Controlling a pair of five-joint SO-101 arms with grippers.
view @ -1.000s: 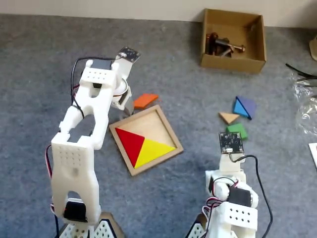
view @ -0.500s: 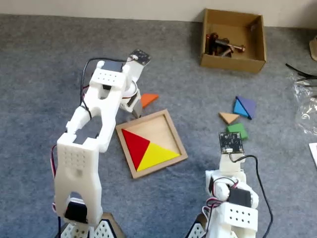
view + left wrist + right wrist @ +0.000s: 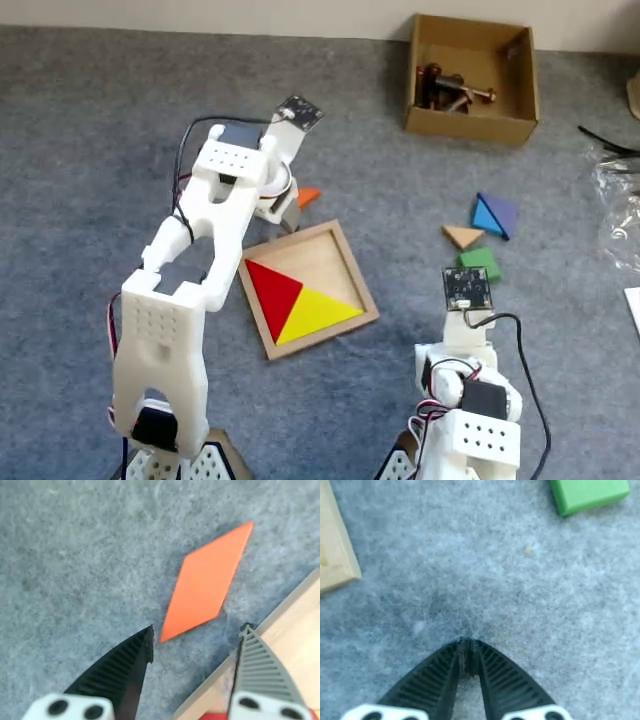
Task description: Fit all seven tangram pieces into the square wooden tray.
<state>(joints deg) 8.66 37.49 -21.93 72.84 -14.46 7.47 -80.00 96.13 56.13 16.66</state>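
We have red (image 3: pixel 275 288) and yellow (image 3: pixel 320 310) in the tray (image 3: pixel 318 258); five more lie outside. Our left gripper (image 3: pixel 197 629) gapes over orange (image 3: pixel 207 580); the right gripper (image 3: pixel 468 642) is clenched on nothing.

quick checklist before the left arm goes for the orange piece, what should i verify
1. Left pincer open: ok.
2. Orange parallelogram lying flat on the carpet, nothing on it: ok.
3. Piece centred between the jaws: not ok, only its near corner lies between them.
4. Grey finger clear of the wooden tray: cannot tell; it overlaps the rim in the left wrist view.
5. Room in the tray: ok; the red triangle and yellow triangle leave bare wood.
6. Right pincer out of the way: ok, shut over carpet near the green square.
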